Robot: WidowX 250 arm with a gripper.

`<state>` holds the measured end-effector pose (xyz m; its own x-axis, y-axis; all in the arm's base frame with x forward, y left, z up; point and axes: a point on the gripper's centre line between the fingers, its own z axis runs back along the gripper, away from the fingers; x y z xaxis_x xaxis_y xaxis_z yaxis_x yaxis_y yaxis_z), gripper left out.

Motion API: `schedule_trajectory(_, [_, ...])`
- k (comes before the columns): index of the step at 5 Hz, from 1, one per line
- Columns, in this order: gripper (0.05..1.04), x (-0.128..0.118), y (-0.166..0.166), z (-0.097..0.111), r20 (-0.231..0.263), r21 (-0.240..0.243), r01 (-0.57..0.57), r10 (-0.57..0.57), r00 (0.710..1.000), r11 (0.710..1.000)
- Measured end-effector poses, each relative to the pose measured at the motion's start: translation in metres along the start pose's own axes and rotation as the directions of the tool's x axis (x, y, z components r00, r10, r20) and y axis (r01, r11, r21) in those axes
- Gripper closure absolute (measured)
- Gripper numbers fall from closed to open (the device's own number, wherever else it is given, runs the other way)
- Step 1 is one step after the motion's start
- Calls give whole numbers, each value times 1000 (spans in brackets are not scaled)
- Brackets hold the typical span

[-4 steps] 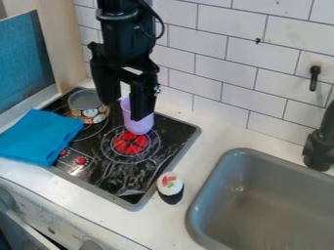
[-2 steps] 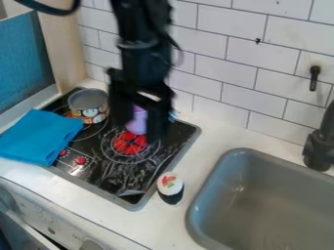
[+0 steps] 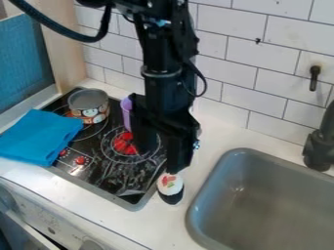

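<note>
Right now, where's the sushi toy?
Camera view, lower middle: the sushi toy stands on the counter between the stovetop's right edge and the sink, just below the gripper in the picture.

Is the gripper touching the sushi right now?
Cannot tell. In the camera view, one finger of the gripper ends right at the top edge of the sushi, but the slanted angle hides any gap.

Shifted rightward and toward the near edge of the counter, with the black gripper [image 3: 159, 161]: from over the purple cup [image 3: 126, 115] to just beside the toy sushi piece [image 3: 171, 184], one fingertip now overlapping its top edge in view. Displaced likewise: the arm [image 3: 163, 63]. Extended farther into the upper left: the thick black cable [image 3: 67, 35], now in a deeper curve.
</note>
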<state>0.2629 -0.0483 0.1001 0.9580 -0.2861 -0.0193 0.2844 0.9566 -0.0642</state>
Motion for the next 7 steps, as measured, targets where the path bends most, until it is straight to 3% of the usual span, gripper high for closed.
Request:
schedule_trajectory(2, [83, 8, -2, -41, -82, -14, 35, -36, 996, 999])
schedule_trajectory(5, [119, 15, -6, -51, -90, -39, 70, -74, 993, 997])
schedule_trajectory(6, [379, 13, -4, -54, -109, -29, 55, -58, 992, 998])
schedule_trajectory(7, [513, 13, -2, -55, -117, -22, 46, -49, 992, 999])
